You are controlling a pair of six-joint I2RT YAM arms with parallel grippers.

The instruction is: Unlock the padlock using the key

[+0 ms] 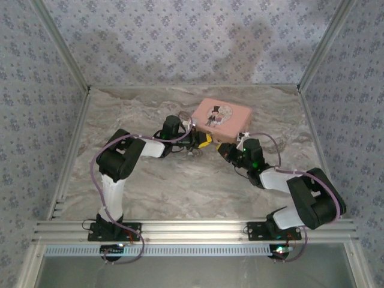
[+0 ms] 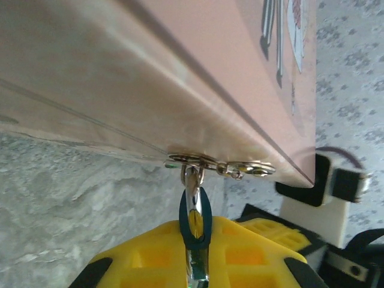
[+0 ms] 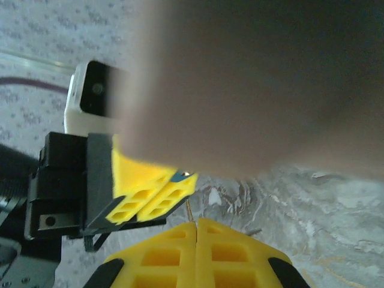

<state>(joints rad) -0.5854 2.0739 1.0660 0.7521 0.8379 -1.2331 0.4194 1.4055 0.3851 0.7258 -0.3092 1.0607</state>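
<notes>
1. The left gripper (image 2: 197,249) is pinching the padlock (image 2: 194,210) between its yellow fingers. The small bluish-silver body is sitting edge-on right at the fingertips.
2. Just beyond those fingertips the shackle is passing through the hasp (image 2: 201,162) on the lower edge of the pink tin (image 2: 180,72). So the lock is hanging from the tin while it is being gripped.
3. The right gripper (image 3: 197,233) is showing its fingers pressed together, and a thin metal sliver is sticking out past the tips. I am judging that this is the key (image 3: 189,211), but it is too small to be sure.
4. In front of the right fingertips, a little to their left, the left gripper's fingers (image 3: 150,201) are standing near, with a bit of the padlock's blue at their tip. As far as I can tell, the key tip is not touching it yet.
5. I cannot tell where the keyhole is facing, so the key may be arriving at a wrong angle and sliding off the body.
6. Pushing too hard could be turning the lock inside the left pinch, or dragging the tin over the table (image 3: 312,228).
7. The right fingers are gripping the key by a narrow part, so it could be tilting or slipping between them when it meets resistance.
</notes>
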